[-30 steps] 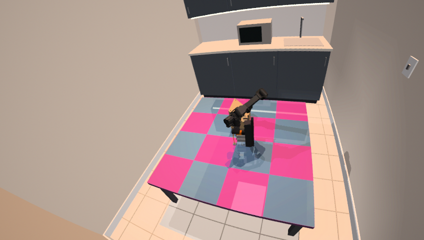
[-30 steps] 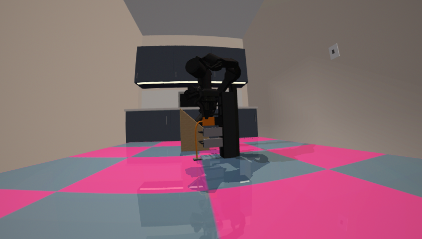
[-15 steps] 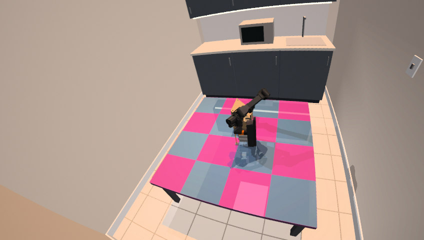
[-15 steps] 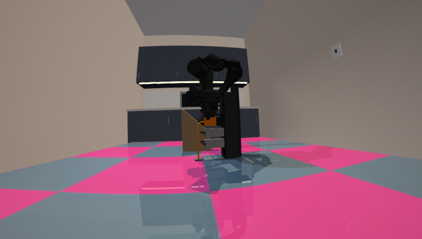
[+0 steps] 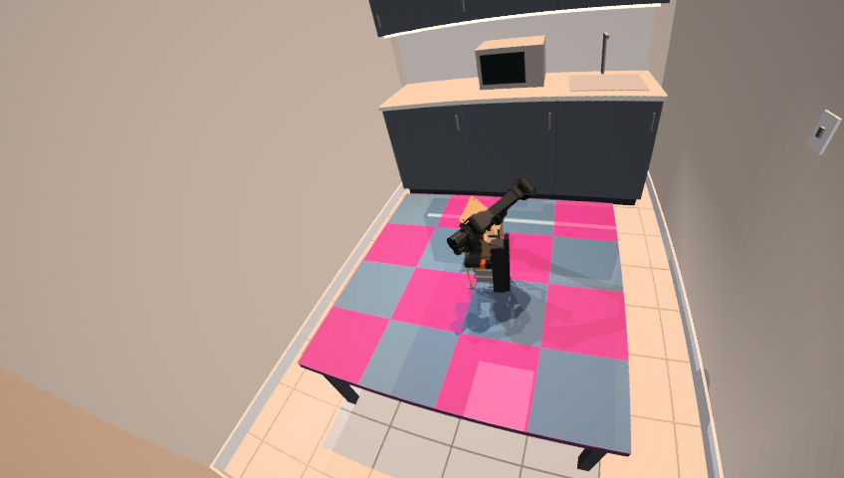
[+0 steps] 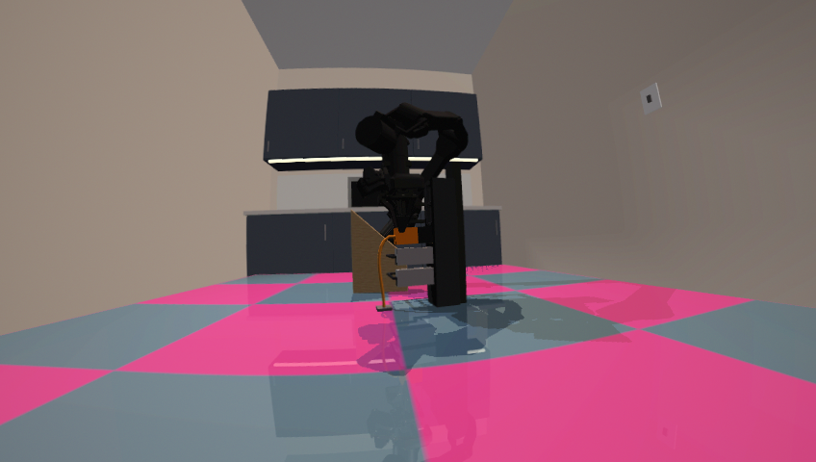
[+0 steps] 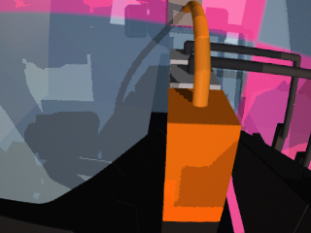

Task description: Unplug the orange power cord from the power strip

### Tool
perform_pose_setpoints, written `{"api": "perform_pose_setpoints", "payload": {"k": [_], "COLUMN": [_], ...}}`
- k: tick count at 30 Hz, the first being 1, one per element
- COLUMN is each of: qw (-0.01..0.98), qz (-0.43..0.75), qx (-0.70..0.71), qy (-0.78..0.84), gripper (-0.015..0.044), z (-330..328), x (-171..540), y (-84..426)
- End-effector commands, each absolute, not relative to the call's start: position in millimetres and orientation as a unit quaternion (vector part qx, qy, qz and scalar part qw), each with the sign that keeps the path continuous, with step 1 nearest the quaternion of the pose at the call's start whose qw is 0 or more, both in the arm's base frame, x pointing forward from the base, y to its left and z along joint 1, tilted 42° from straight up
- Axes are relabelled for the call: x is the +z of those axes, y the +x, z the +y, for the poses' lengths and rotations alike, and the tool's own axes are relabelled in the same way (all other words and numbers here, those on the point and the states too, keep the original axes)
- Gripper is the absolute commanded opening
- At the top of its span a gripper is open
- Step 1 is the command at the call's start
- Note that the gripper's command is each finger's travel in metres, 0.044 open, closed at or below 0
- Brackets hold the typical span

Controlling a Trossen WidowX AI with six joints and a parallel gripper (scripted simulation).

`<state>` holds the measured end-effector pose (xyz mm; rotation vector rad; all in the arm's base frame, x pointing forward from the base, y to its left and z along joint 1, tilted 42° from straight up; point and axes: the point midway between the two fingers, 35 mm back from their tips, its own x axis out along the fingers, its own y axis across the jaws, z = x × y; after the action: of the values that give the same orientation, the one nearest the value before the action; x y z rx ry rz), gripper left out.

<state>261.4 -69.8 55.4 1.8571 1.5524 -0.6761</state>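
Wrist view, nearest: gripper [image 7: 194, 220] closed on orange plug [image 7: 197, 162], dark fingers flanking plug body on both sides. Orange cord [image 7: 201, 52] exits plug's far face, arcs up and over toward small grey end piece [image 7: 185, 2] resting on table surface.

Exterior view: checkered pink/grey-blue table top [image 6: 274, 337] in foreground, glossy, w/ reflections of arm and strip. Mid-table: black power strip [image 6: 447, 240] standing upright, tall narrow block. Two grey plugs [image 6: 413, 266] projecting from its left face, one above the other. Orange plug [image 6: 405, 235] sits just above upper grey plug, beside strip's left face; whether prongs are seated in socket: cannot tell. Gripper [image 6: 404, 219] comes down on it from above. Cord [image 6: 382, 269] loops left and drops to table, ending at grey piece [image 6: 383, 307].

Behind strip: tan wedge-shaped board [image 6: 366, 251], leaning.

Top view: arm [image 5: 494, 213] reaching from far side of table [image 5: 355, 332], wrist bent down over strip [image 5: 501, 260]. Far bkgd: dark cabinets [image 5: 521, 147], microwave [image 5: 509, 61] on counter.
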Motion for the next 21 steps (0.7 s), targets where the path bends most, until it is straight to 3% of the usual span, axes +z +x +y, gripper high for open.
{"api": "perform_pose_setpoints", "payload": {"k": [1,20,21], "qw": [0.323,0.322,0.324], "qz": [0.579,0.578,0.581], "qx": [-0.272,-0.273,-0.271], "qy": [0.698,0.698,0.696], "gripper": [0.0000,0.0000,0.0026], "z": [-89,-114,-106], "x": [44,27,31], "y": [262,260,261]}}
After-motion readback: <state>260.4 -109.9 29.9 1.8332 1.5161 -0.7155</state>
